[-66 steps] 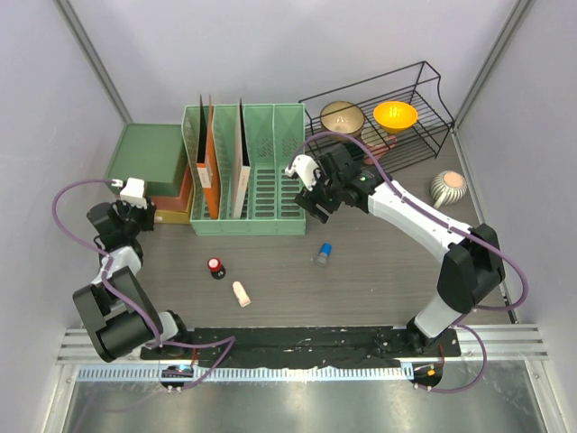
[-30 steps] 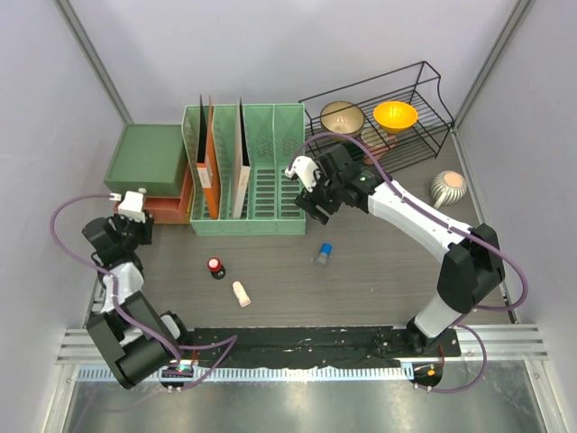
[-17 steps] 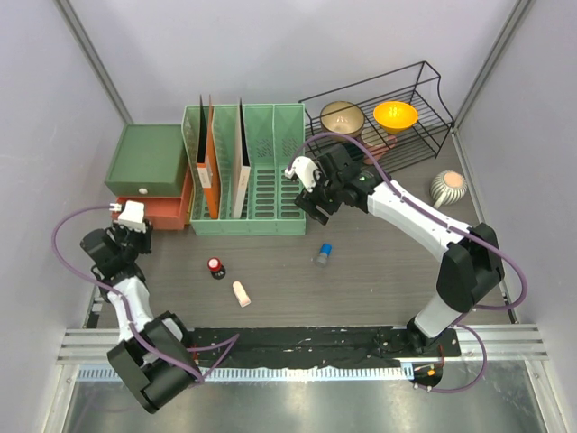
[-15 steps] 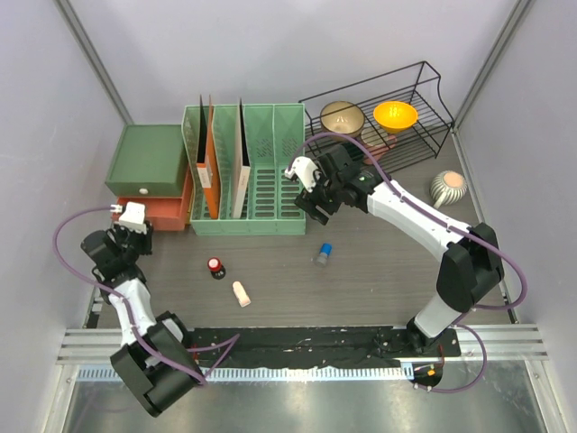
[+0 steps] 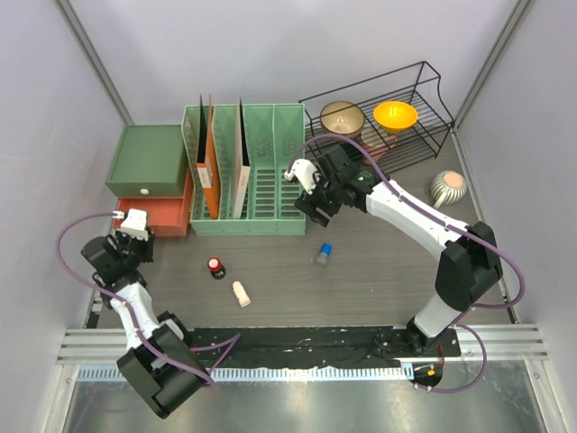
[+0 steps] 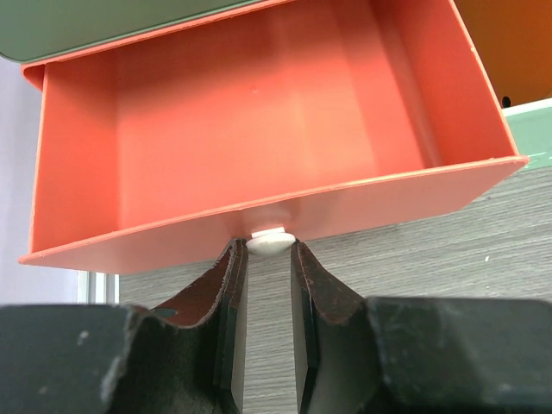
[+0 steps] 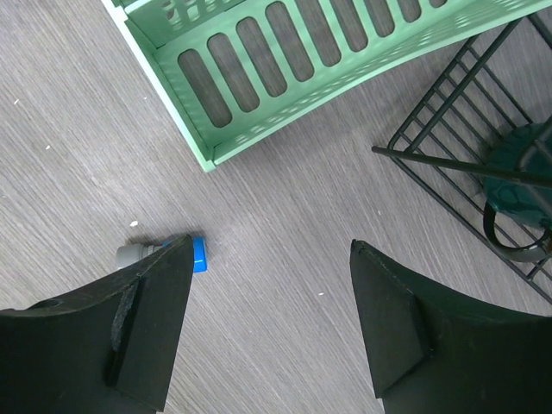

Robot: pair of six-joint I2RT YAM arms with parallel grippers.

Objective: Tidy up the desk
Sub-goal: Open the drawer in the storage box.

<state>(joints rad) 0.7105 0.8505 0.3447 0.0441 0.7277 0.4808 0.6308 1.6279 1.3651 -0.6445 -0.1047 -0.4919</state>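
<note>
Shows matt grey-brown wood grain across the desk (image 5: 379, 271). Looks like smooth orange plastic with a soft sheen on the drawer (image 6: 259, 112), glossy white on its knob (image 6: 270, 242). Reads as rough, worn brown padding on the pads (image 6: 226, 293) of the left gripper (image 6: 266, 259). Toward twelve o'clock, seems matt green plastic in the file rack (image 5: 270, 189), thin black metal in the wire shelf (image 5: 406, 144). Gleams as brushed metal along the strip (image 5: 297, 397) at six.

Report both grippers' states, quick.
Left gripper: closed on the white knob of the orange drawer.
Right gripper: open, holding nothing.
</note>
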